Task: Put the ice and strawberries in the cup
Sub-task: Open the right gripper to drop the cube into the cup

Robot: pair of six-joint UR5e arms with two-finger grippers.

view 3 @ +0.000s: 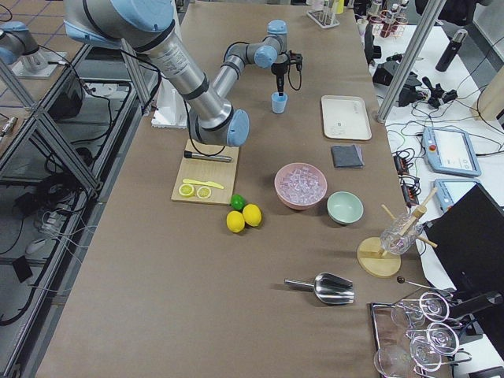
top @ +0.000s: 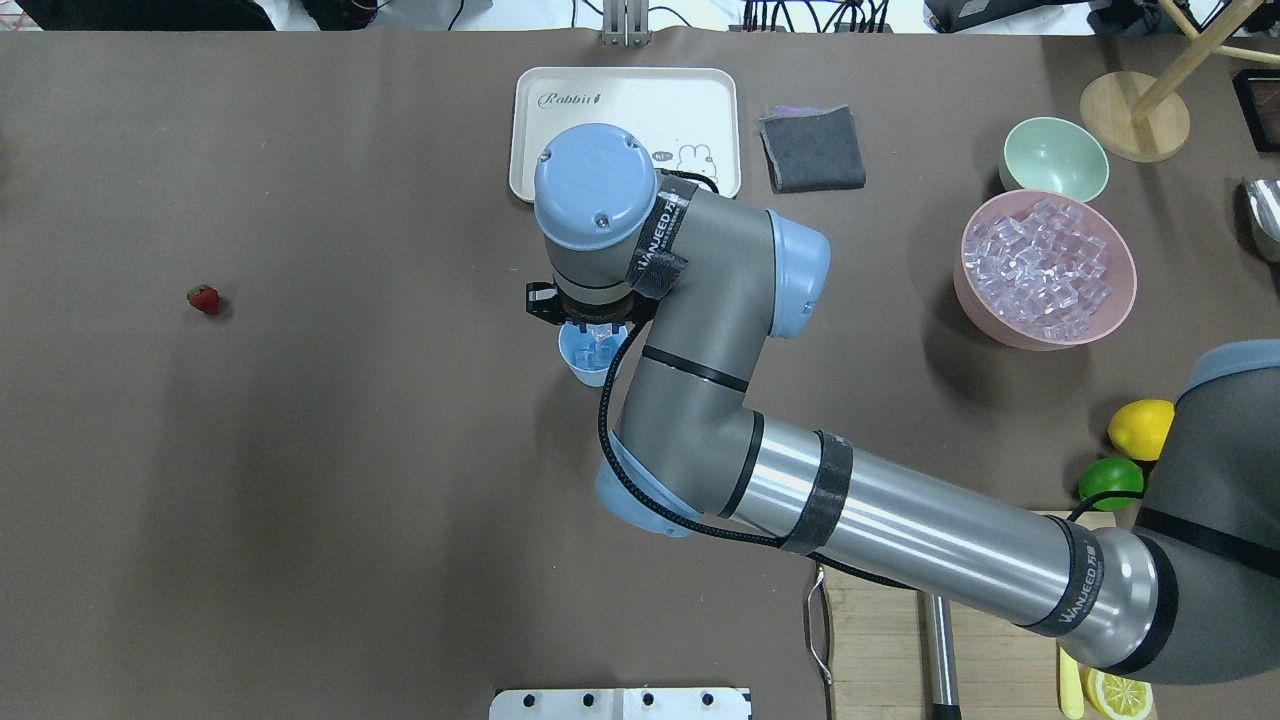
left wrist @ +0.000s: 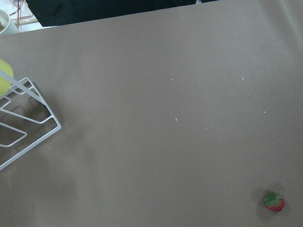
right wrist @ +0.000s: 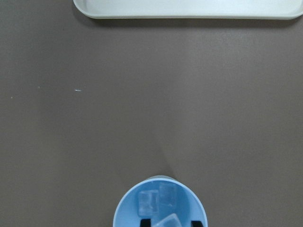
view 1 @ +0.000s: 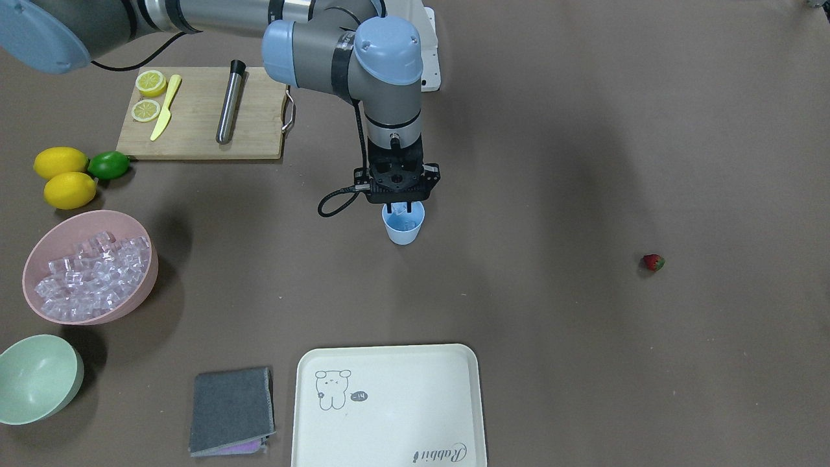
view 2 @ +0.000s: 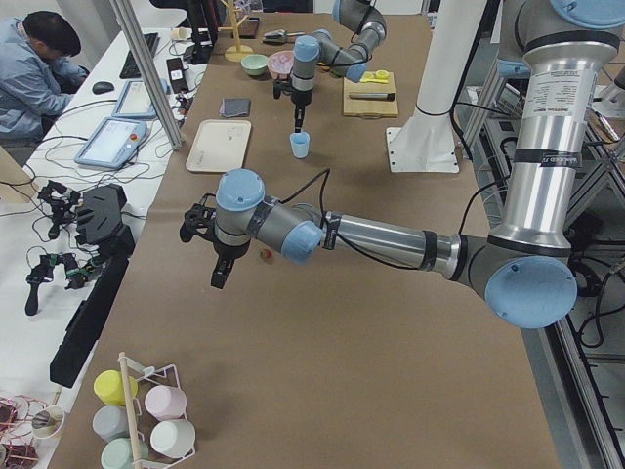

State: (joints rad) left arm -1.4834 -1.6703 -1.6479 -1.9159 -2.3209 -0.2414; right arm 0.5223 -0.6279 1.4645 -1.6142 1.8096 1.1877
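Note:
The light-blue cup stands mid-table and holds a few ice cubes. My right gripper hangs straight down over the cup's mouth. Its fingertips are partly closed at the rim, most likely gripping one cube between them. More ice fills the pink bowl. The red strawberry lies alone on the table and shows in the left wrist view. My left gripper shows only in the exterior left view, near the strawberry; I cannot tell its state.
A cream tray, a grey cloth and a pale green bowl lie along the operators' edge. A cutting board carries lemon slices, a knife and a metal rod. Two lemons and a lime lie beside it. A wire rack is near the left wrist.

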